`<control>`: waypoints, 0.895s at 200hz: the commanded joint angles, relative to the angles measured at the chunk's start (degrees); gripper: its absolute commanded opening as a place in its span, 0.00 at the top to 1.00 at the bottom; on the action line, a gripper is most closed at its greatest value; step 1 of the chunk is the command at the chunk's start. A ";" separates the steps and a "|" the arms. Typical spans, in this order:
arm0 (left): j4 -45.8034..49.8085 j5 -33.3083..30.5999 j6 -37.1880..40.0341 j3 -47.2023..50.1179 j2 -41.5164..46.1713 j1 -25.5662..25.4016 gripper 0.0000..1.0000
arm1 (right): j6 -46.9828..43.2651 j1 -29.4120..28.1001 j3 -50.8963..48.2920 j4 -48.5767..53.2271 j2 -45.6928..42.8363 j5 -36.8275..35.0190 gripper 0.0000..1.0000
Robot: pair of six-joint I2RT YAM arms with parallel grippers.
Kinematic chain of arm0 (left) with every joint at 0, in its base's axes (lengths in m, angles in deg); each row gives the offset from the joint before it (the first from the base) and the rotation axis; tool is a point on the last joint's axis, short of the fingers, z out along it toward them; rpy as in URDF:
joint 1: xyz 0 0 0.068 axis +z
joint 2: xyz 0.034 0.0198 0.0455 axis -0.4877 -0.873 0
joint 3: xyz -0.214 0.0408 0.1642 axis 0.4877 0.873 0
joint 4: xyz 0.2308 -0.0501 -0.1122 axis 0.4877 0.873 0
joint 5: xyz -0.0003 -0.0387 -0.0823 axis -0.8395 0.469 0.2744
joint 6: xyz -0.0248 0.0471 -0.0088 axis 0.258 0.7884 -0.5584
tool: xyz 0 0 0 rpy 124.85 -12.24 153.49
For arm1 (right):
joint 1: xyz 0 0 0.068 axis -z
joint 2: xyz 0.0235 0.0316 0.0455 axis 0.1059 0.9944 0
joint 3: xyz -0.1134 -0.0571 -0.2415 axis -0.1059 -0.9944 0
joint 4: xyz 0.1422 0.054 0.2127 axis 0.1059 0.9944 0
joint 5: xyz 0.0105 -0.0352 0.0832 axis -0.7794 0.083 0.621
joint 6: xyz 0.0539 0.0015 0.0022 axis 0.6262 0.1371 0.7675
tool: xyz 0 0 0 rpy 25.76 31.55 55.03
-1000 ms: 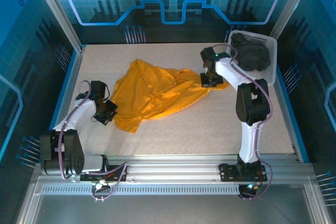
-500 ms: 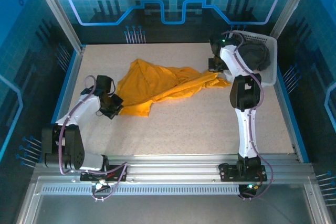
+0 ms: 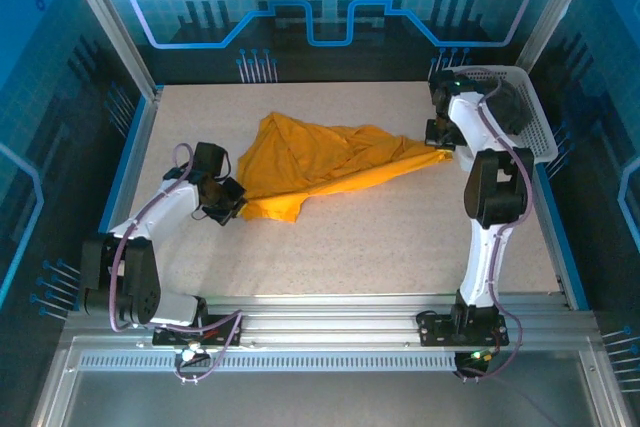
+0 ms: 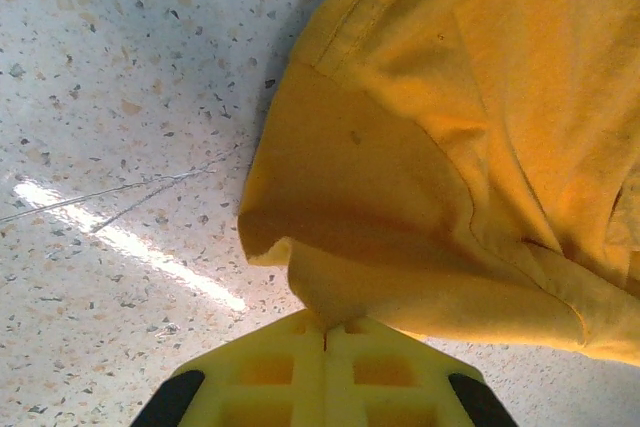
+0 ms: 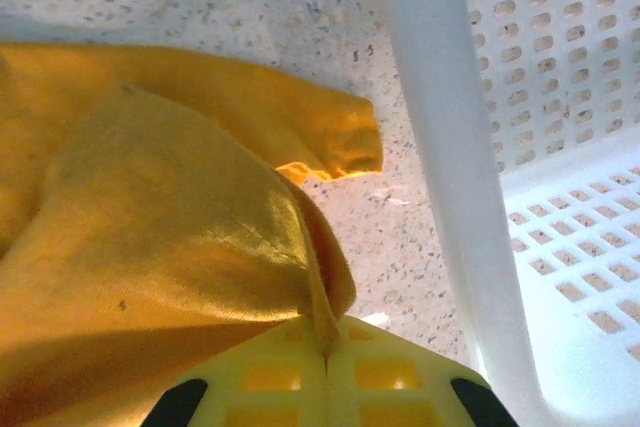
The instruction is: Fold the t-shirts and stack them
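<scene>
The mustard-orange t-shirt lies stretched across the middle of the table between both grippers. My left gripper is shut on its near-left edge; the left wrist view shows the cloth pinched at the closed yellow jaw tips. Beside the basket, my right gripper is shut on the shirt's far-right corner, and a fold of cloth runs into its closed jaws. The dark grey t-shirt sits in the basket, largely hidden behind the right arm.
The white lattice basket stands at the back right corner, its rim close to the right gripper. Blue rails border the table's left and right edges. Bare speckled tabletop stretches in front of the shirt.
The right gripper moved back and right toward the basket, the left gripper moved up and right; the orange shirt got drawn out between them. The basket shifted to the right.
</scene>
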 commanded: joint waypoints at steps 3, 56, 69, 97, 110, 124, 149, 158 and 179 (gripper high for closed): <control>0.58 0.74 -1.75 -2.00 0.92 -0.17 1.00 | 1.64 -3.37 -0.74 -0.96 -5.99 4.22 1.00; -0.16 -3.71 -7.01 -12.86 8.57 -0.17 1.00 | 9.47 -7.06 0.57 1.43 -16.27 17.16 1.00; -1.30 -7.32 -8.19 -16.70 11.17 -0.17 1.00 | 10.40 -7.09 3.32 1.67 -18.07 18.99 1.00; -5.28 -13.59 -8.48 -24.43 15.51 -0.17 1.00 | 11.12 -6.97 10.61 1.52 -21.68 20.76 1.00; -7.09 -16.37 -7.92 -27.30 17.93 -0.17 1.00 | 11.52 -7.01 10.88 -0.94 -25.06 21.32 1.00; -7.81 -19.09 -6.19 -30.93 20.43 -0.17 1.00 | 12.25 -6.86 8.68 -4.75 -30.22 22.33 1.00; -7.56 -22.16 -2.59 -38.53 23.67 -0.13 1.00 | 14.13 -6.58 1.45 -14.17 -40.74 24.97 1.00; -7.37 -23.11 -1.61 -41.54 24.18 -0.08 1.00 | 14.98 -6.55 -1.23 -17.62 -44.70 25.63 1.00; -5.60 -23.94 0.93 -50.14 23.17 -0.08 1.00 | 16.71 -6.31 -4.08 -21.89 -51.24 26.52 1.00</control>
